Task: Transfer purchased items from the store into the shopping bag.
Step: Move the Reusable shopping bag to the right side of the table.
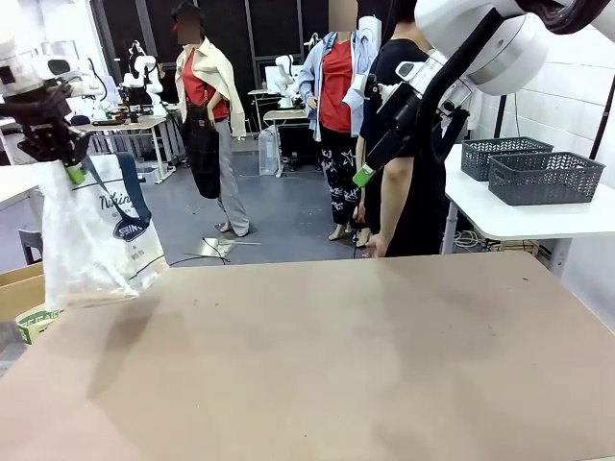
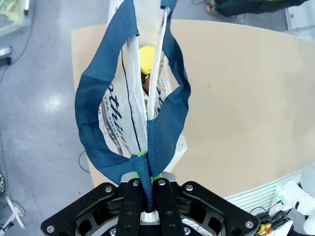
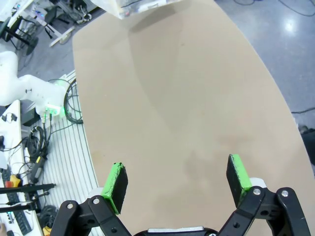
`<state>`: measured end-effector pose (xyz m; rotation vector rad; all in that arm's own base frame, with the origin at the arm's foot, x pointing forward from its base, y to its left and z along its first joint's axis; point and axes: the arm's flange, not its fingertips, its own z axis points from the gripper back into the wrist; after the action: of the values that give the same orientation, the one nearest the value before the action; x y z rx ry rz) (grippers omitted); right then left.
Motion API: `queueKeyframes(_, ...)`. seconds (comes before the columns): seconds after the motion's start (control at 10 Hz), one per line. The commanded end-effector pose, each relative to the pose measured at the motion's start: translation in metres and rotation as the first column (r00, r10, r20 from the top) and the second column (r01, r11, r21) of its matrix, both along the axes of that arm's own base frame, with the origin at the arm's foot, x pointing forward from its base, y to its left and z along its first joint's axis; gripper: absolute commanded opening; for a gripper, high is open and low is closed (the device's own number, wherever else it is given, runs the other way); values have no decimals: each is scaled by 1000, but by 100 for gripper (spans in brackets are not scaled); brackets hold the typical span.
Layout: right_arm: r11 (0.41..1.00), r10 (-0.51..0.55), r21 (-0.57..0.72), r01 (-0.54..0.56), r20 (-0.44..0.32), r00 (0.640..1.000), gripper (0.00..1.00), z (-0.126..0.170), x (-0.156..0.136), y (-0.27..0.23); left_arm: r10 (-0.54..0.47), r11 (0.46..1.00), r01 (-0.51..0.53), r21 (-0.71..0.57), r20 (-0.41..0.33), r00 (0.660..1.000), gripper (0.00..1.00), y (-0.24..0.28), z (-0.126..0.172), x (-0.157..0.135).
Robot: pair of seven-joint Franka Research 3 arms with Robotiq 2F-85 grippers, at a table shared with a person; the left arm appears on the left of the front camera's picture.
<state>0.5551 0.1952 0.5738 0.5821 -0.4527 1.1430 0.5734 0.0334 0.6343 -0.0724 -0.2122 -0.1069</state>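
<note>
Left hand [image 2: 146,173] raised, clenched on shopping bag [image 1: 91,240] handles; right hand [image 3: 177,184] raised, fingers spread.

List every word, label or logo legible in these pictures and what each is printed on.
"thi": part of the navy script on the shopping bag, left wrist view; the rest is folded away.
Front view: the same script on the bag, starting with "N", too blurred to read further.
Oval logo on the bag: too small to read.
</note>
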Motion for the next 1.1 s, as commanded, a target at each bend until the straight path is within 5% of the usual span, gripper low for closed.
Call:
queueKeyframes(0.0, 1000, 0, -17, 0, -8, 1000, 100, 2, 0, 0, -51, 999, 52, -12, 89, 995, 0, 16, -12, -9)
queueKeyframes(0.4, 1000, 0, -17, 0, -8, 1000, 100, 2, 0, 0, -73, 997, 69, 38, 96, 993, 0, 50, -34, -20)
queueKeyframes(1.0, 1000, 0, -17, 0, -8, 1000, 100, 2, 0, 0, -86, 995, 88, 48, -53, 995, 0, 74, -82, -47)
